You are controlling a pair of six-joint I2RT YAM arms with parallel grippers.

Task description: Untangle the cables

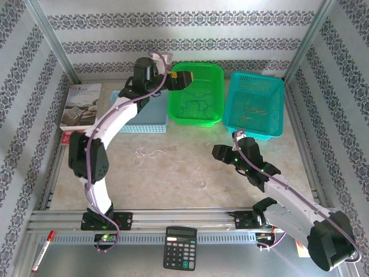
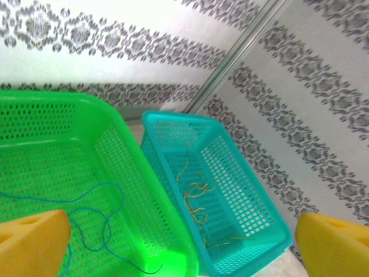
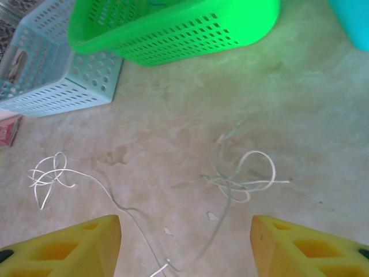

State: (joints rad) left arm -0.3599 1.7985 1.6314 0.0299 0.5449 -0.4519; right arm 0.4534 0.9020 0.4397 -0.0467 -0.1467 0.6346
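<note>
Thin white cables lie loose on the table: one knotted tangle (image 3: 242, 176) (image 1: 199, 173) and a smaller looped bundle (image 3: 49, 176) (image 1: 147, 154), joined by a long thin strand. My right gripper (image 3: 184, 248) (image 1: 222, 153) hovers open just above them, with nothing between its yellow fingers (image 3: 63, 248). A dark blue cable (image 2: 95, 222) lies in the green basket (image 2: 138, 173) (image 1: 214, 72). Yellowish-tan cables (image 2: 196, 196) lie in the teal basket (image 2: 259, 190) (image 1: 277, 124). My left gripper (image 2: 184, 254) (image 1: 179, 81) is open and empty above the green basket.
A light blue basket (image 1: 138, 124) (image 3: 52, 86) stands left of the green one, partly under the left arm. A book (image 1: 81, 107) lies at the far left. A calculator (image 1: 180, 248) and a red pen (image 1: 41, 251) sit beyond the front rail.
</note>
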